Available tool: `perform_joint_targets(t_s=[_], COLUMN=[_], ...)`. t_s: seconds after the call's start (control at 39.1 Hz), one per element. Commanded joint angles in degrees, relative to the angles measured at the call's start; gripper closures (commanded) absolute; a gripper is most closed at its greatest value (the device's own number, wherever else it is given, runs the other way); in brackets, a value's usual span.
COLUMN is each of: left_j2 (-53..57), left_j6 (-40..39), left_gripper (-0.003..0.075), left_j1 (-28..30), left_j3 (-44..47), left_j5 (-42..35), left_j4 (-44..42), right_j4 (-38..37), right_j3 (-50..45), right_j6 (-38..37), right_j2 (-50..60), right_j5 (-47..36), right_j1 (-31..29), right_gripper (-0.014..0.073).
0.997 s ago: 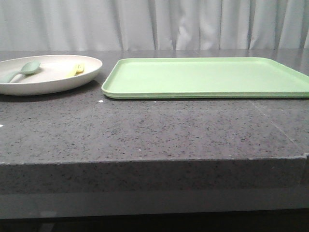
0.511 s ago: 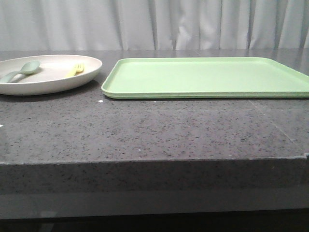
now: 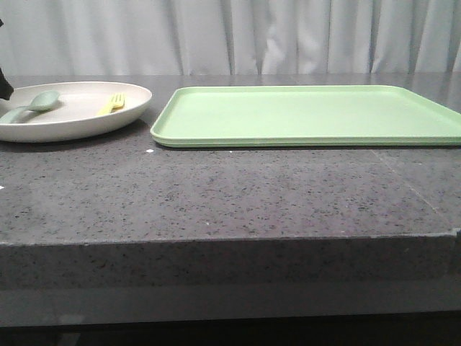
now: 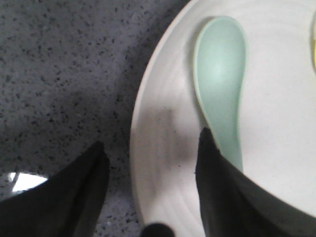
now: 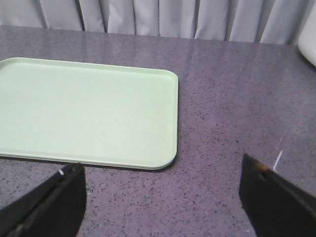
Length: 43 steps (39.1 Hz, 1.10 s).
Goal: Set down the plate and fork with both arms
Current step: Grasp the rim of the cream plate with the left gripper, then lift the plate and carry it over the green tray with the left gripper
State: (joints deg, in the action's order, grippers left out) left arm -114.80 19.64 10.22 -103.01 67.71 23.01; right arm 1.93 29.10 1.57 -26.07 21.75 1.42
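The cream plate [image 3: 79, 119] sits on the dark stone table at the far left. The pale-yellow fork [image 3: 113, 104] lies in it, with a pale-green spoon [image 3: 32, 106] beside it. My left gripper [image 4: 153, 139] is open and straddles the plate's rim [image 4: 158, 148]: one finger is over the table, the other is over the plate by the spoon's handle [image 4: 219, 84]. Only a dark tip of it [image 3: 4, 85] shows in the front view. A sliver of the fork [image 4: 313, 49] shows in the left wrist view. My right gripper [image 5: 162, 165] is open and empty over the table, out of the front view.
A flat light-green tray [image 3: 310, 115] lies right of the plate and has nothing on it. It also shows in the right wrist view [image 5: 84, 113], beyond my right gripper. Grey curtains hang behind the table. The table's front edge [image 3: 230, 241] runs across the front view.
A dark part of my left gripper has come into the front view at the far left edge, by the plate. The plate, fork, spoon and tray have not moved.
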Motion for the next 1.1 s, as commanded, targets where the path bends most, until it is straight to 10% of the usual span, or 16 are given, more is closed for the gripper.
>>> perform_joint_targets(t_s=[0.0,0.54,1.07], left_j2=[1.8,1.3,1.5], left_j6=[0.2,0.2,-2.0], left_gripper=[0.0369,0.0739,0.0739], left_j1=[-0.4,-0.5,-0.7], left_j3=[-1.8,-1.8,-10.2], left_j5=[-1.3,-2.1,3.4], left_j4=[1.8,2.0,10.0], right_j4=[-0.1,-0.1,-0.1], right_j3=[2.0,2.0,2.0], right_j6=[0.3,0.3,0.3], right_j2=[-0.7,-0.7,-0.7], right_j5=[-4.7,-4.7,-4.7], right_j1=[0.0,0.0,0.0], right_gripper=[-0.0052,-0.0052,-0.0052])
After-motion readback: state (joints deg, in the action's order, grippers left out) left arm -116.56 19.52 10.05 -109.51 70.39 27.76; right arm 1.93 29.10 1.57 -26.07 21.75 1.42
